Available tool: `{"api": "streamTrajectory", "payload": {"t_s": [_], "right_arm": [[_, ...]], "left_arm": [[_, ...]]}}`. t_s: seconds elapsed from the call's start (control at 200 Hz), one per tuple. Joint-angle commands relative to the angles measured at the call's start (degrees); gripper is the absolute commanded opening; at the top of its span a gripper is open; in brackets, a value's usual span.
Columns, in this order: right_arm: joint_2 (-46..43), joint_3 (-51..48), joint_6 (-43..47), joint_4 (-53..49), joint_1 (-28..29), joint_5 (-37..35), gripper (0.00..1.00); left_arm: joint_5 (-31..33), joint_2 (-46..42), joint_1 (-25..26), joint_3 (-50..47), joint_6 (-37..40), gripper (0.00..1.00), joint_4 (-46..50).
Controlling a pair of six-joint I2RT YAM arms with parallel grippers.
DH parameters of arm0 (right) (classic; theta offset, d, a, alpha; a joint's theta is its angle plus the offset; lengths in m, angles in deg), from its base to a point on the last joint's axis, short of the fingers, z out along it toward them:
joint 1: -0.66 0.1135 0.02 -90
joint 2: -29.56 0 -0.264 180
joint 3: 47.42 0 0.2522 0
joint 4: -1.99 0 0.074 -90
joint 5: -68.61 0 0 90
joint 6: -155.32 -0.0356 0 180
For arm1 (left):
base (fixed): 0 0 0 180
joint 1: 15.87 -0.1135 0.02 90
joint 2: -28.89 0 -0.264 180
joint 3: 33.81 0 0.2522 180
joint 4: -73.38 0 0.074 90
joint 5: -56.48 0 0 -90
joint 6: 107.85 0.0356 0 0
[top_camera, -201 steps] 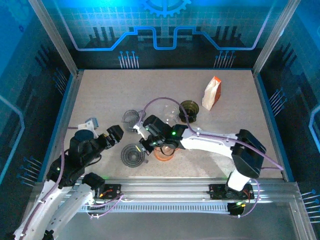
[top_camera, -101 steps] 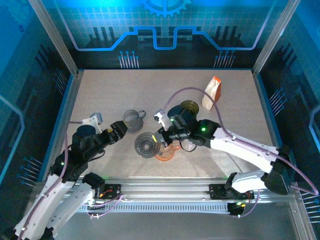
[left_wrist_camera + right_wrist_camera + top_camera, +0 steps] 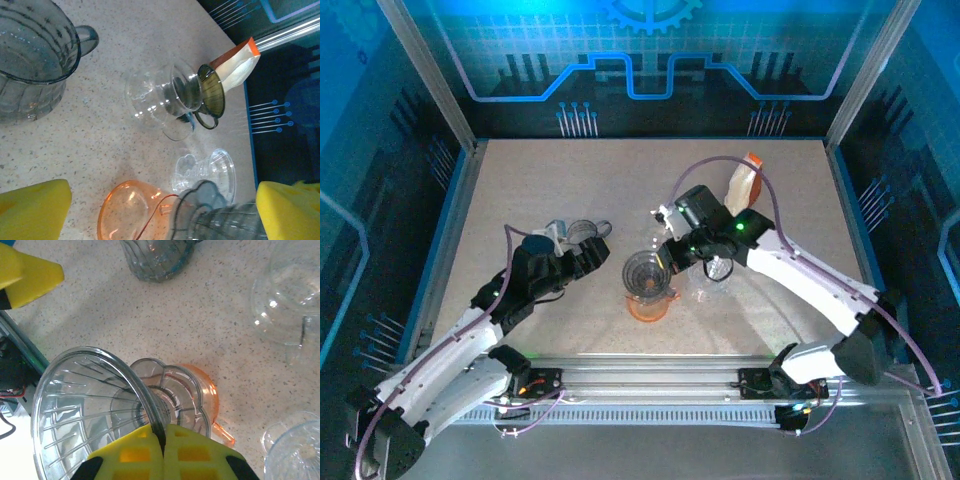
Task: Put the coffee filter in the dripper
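1. The right pincer [image 3: 162, 440] is gripping the rim of a clear ribbed dripper [image 3: 85, 405]. Its yellow fingers [image 3: 125, 457] are pressing together with the thin wall pinched between them.
2. The ribbed dripper is held about upright, its open mouth facing up. It is sitting over an orange vessel [image 3: 650, 305] near the middle of the counter, closer to the near edge. Whether the two are touching cannot be told.
3. The coffee filter pack [image 3: 745, 187], a pale bag with an orange top, is standing upright toward the far right corner of the counter. It is well apart from the ribbed dripper and is lying in no dripper.
4. A dark olive dripper [image 3: 210, 97] is sitting just beside the pack. A glass carafe [image 3: 159, 100] is sitting right next to that, on the side toward the counter's middle.
5. A small clear dripper [image 3: 205, 172] is resting on the counter between the carafe and the orange vessel, just to the right of the vessel.
6. The left pincer [image 3: 588, 258] is hovering left of the counter's middle with its fingers spread wide, gripping no object.
7. A grey pitcher [image 3: 582, 233] is standing just beyond the left pincer, on the side toward the far edge. The pincer's tips are pointing toward the orange vessel.
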Motion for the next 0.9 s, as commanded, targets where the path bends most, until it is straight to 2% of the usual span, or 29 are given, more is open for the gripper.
{"api": "streamTrajectory", "payload": {"t_s": [0.0, 0.28, 0.896], "right_arm": [[2.4, 3.7, 1.8, -4.2, -0.7, 3.8, 0.0], [3.3, 2.4, 1.9, -2.9, -3.0, 6.0, 0.0], [5.1, -1.1, 1.2, 1.0, -4.4, 8.1, 0.0]], "left_arm": [[0.8, -2.3, 0.4, -1.3, -0.2, 0.98, -1.1], [1.6, -4.1, 0.3, -1.6, 0.8, 0.99, 0.9], [1.7, -3.6, 0.4, -1.7, 0.7, 0.99, 0.8]]}}
